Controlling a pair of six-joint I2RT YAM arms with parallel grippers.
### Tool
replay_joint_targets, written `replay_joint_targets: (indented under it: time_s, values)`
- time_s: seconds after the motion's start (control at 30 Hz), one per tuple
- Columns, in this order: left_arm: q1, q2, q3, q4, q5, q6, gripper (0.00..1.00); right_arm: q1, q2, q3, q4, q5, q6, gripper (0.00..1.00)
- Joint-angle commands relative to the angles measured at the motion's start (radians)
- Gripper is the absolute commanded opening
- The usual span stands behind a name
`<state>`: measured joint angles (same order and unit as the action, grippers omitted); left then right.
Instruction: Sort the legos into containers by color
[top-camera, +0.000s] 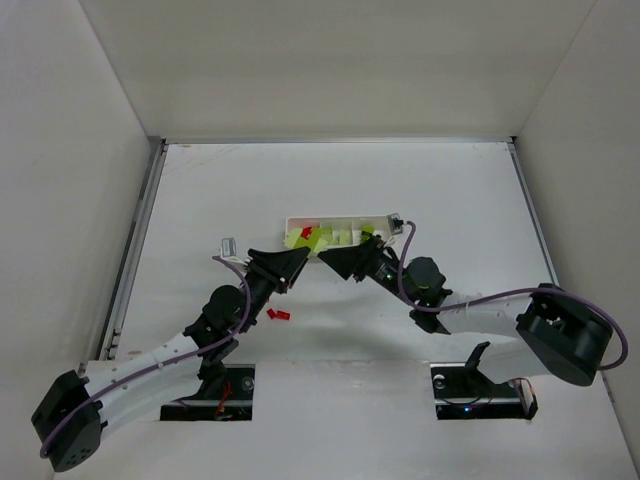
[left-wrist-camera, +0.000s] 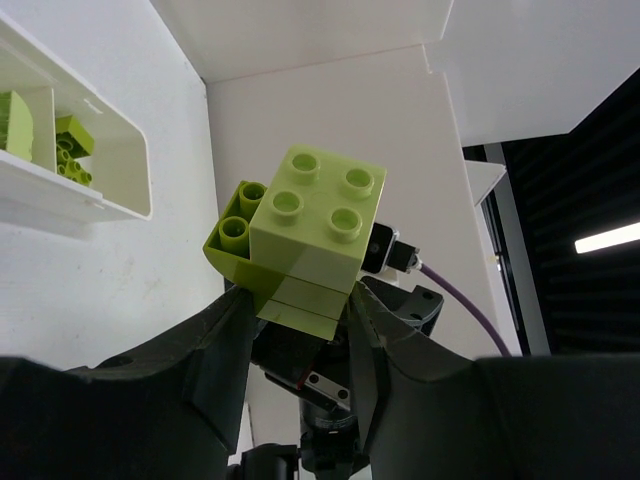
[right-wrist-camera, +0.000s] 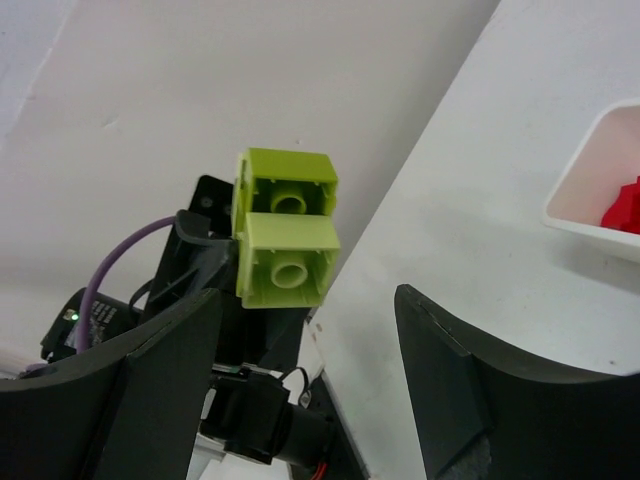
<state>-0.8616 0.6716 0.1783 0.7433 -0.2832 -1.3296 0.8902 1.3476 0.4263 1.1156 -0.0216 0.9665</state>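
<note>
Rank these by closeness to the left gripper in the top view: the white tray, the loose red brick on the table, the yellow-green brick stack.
1. The yellow-green brick stack, clamped by the left gripper.
2. The white tray, just beyond it on the far side.
3. The loose red brick, on the table, back on the near side.

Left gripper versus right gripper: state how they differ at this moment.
The left gripper is shut on a stack of yellow-green plastic lego bricks; the right gripper holds nothing. The left gripper's jaws stand narrow against the bricks, while the right gripper's jaws stand wide apart. Shared: both are black two-finger grippers, pointed toward each other at the near side of the long white plastic tray.
</note>
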Motion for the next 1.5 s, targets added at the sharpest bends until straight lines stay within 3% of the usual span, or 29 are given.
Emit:
replay_joint_targets:
  time_s: [0.0,0.23,0.6,1.07,1.17,1.33,1.47]
  values:
    - [0.019,-0.013,-0.007,0.061,0.024,-0.014,0.21,-0.003,0.001,0.037,0.115,-0.046,0.006,0.76]
    - [0.017,0.0,0.004,0.07,0.053,-0.011,0.21,-0.024,0.03,0.045,0.136,-0.04,0.012,0.75]
    - [0.006,-0.012,-0.005,0.071,0.039,-0.008,0.21,-0.029,0.099,0.089,0.162,-0.058,0.041,0.51]
    - [0.143,-0.049,-0.011,0.07,0.067,0.029,0.21,-0.03,0.039,-0.024,0.164,-0.055,0.066,0.48]
    - [0.145,-0.032,-0.011,0.079,0.087,0.03,0.21,-0.044,0.033,-0.018,0.155,-0.069,0.061,0.51]
    - [0.125,-0.004,-0.007,0.088,0.101,0.02,0.21,-0.046,0.07,0.044,0.151,-0.098,0.057,0.76]
    - [0.102,-0.012,0.0,0.097,0.101,0.02,0.21,-0.053,0.125,0.087,0.158,-0.113,0.064,0.78]
